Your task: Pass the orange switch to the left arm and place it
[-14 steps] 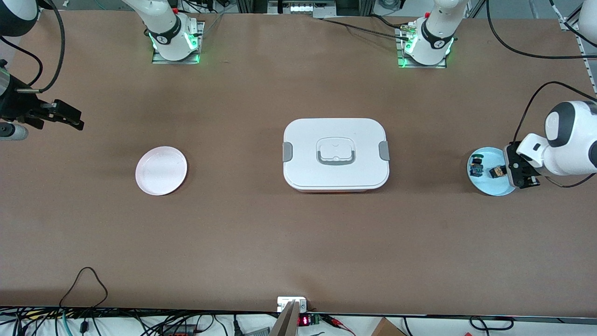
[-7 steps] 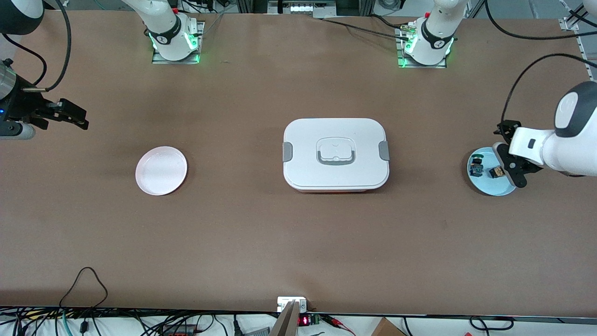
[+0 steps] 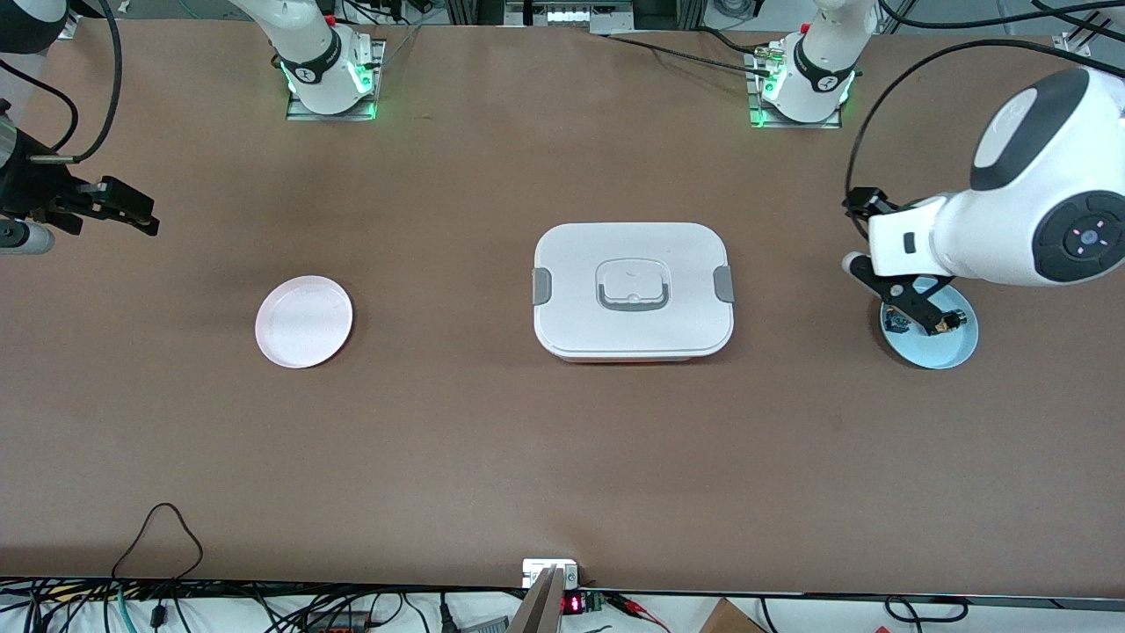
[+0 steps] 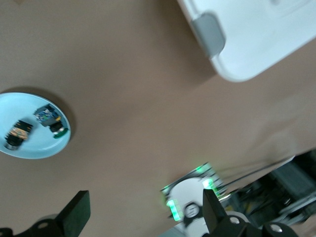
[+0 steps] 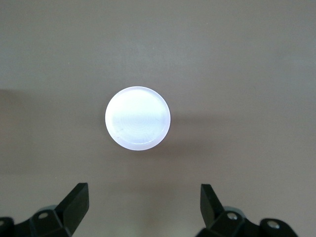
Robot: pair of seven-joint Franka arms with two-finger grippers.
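The orange switch (image 3: 945,323) lies on a light blue plate (image 3: 940,352) at the left arm's end of the table; it also shows in the left wrist view (image 4: 17,134) on that plate (image 4: 29,148). My left gripper (image 3: 857,233) is open and empty, up in the air over the plate's edge on the box side, and partly hides the plate. The white box (image 3: 633,290) with grey clips sits mid-table; its corner shows in the left wrist view (image 4: 256,34). My right gripper (image 3: 141,215) is open and empty, high over the right arm's end of the table.
A blue switch with a green cap (image 3: 896,323) lies beside the orange one on the blue plate, also in the left wrist view (image 4: 49,118). An empty pale pink plate (image 3: 304,321) sits toward the right arm's end, below the right gripper (image 5: 143,207) in its wrist view (image 5: 138,118).
The left arm has risen and swung over the blue plate toward the box, its gripper still empty. The right gripper has shifted slightly. The switches have not moved.
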